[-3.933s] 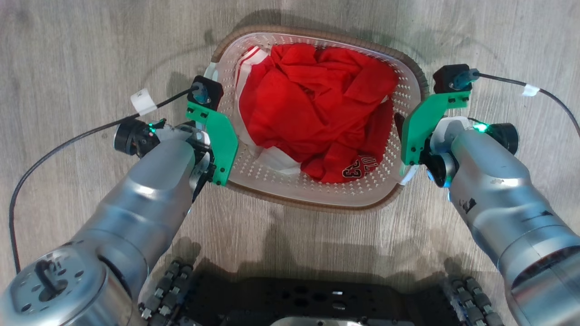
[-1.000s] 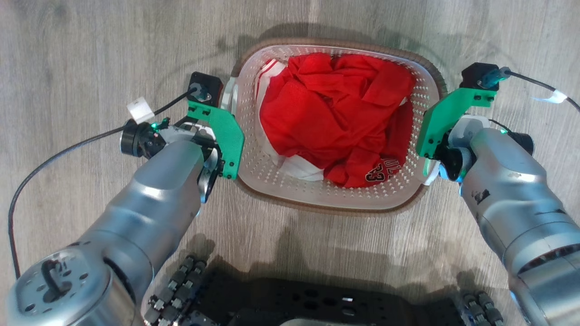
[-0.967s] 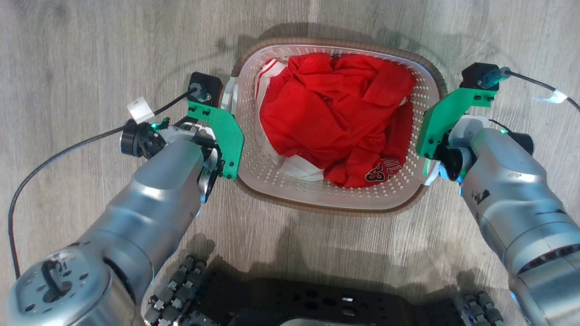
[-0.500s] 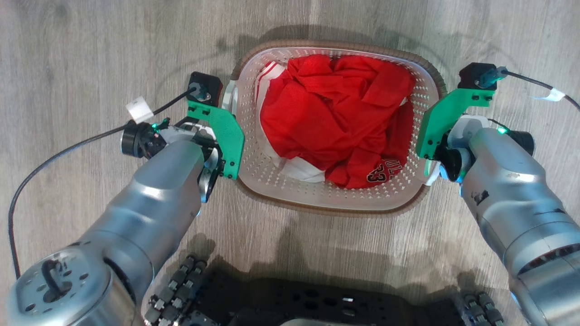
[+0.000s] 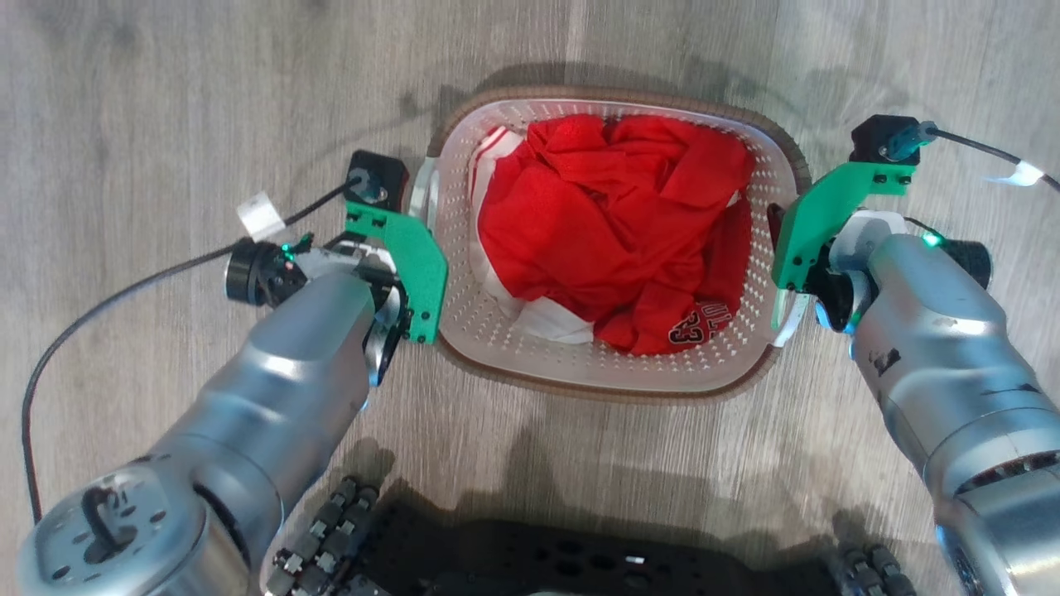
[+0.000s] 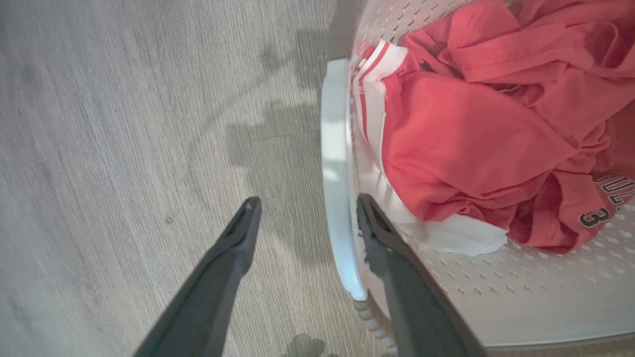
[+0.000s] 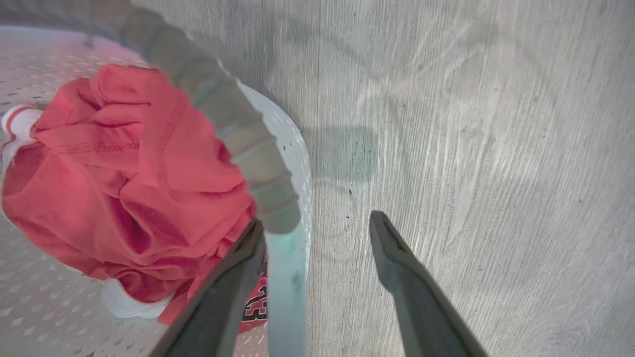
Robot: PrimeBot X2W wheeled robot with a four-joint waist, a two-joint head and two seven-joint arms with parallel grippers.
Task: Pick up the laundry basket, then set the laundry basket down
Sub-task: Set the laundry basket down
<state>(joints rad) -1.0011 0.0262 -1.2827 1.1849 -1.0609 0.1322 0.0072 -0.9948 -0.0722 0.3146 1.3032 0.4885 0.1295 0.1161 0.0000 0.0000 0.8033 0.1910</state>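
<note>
The laundry basket [image 5: 513, 348], white and perforated with a brown woven rim, stands on the floor and holds red and white clothes [image 5: 613, 223]. My left gripper [image 6: 305, 218] is open astride the basket's left white handle [image 6: 337, 173], one finger outside and one just inside the wall. My right gripper [image 7: 317, 225] is open astride the right white handle [image 7: 290, 277] in the same way, its inner finger next to the red cloth. In the head view both grippers lie under green wrist brackets [image 5: 406, 248] [image 5: 816, 219] at the basket's two ends.
Grey wood-look floor [image 5: 166, 99] surrounds the basket on all sides. My dark wheeled base [image 5: 580, 555] sits just below it in the head view. A black cable [image 5: 124, 290] trails off the left wrist, another [image 5: 977, 149] off the right.
The basket and both arms have slid slightly down the head view together, and the basket looks a little smaller. It sits further right than 3.9 s ago.
</note>
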